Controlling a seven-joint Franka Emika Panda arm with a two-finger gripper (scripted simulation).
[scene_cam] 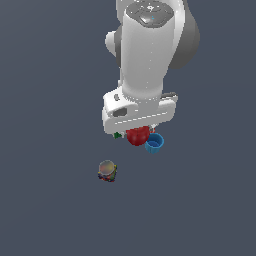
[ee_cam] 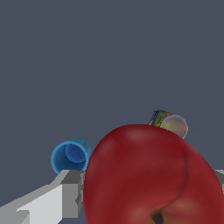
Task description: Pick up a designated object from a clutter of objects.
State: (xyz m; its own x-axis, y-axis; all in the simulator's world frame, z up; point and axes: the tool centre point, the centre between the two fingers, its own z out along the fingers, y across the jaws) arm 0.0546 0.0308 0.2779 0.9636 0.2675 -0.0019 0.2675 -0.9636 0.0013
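Between the fingers of the pincer (scene_cam: 138,134) sits the red apple (scene_cam: 137,135), and in the wrist view it fills the lower middle and right of the frame, with a grey finger (ee_cam: 65,192) pressed against one side of it and a small corner of the other finger at the opposite side — so the pincer is clamped on the red apple. Its dimple (ee_cam: 158,216) shows at the edge of the wrist picture. In the exterior view the white hand of the arm (scene_cam: 145,65) hangs directly over the apple and covers its upper part. I take the apple as the landmark for the other things. Touching it or just beside it, toward the exterior view's right, is the blue cup (scene_cam: 154,143), whose open mouth is visible. Just beside the apple toward the exterior view's left, a small green corner of the red-green cube (scene_cam: 117,135) comes out from under the hand; the rest of it is hidden. Well apart from the apple, lower and toward the exterior view's left, the multicoloured can (scene_cam: 107,170) with the pale top stands alone on the dark grey surface (scene_cam: 45,200). Whether the apple touches the surface I cannot tell.
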